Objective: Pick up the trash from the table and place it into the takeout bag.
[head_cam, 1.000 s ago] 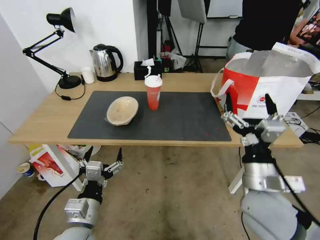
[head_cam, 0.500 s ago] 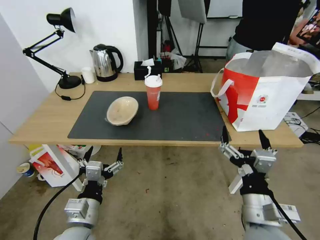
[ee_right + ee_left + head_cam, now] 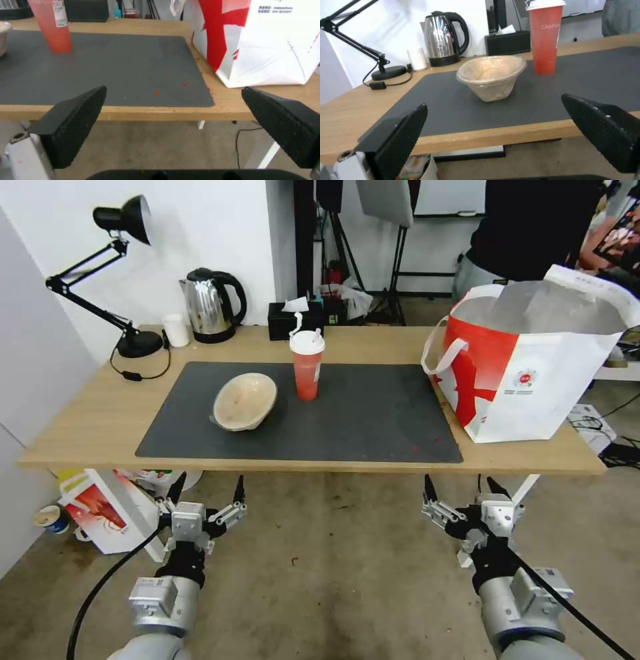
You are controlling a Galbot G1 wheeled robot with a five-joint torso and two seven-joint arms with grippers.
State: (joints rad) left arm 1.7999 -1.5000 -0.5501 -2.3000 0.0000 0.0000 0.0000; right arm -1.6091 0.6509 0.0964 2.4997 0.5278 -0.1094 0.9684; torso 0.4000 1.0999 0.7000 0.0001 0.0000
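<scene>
I see both tools spread wide and empty below the counter [image 3: 100, 427] edge: left tool [image 3: 207, 488], right tool [image 3: 461, 487]. Beige bowl [image 3: 244, 401] and red cup [image 3: 307, 365] stand on the mat [image 3: 373, 413]; bag [image 3: 533, 360] at right.

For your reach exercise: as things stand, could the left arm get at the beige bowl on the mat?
Probably yes. The left pincer hangs open below the table's near edge, and nothing stands between that edge and the beige bowl.

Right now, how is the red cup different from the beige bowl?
The red cup is tall and narrow; the beige bowl is wide and low. The cup stands upright, while the bowl sits tilted. The cup has a white lid and straw; the bowl is open on top. Both stand on the dark grey mat.
</scene>
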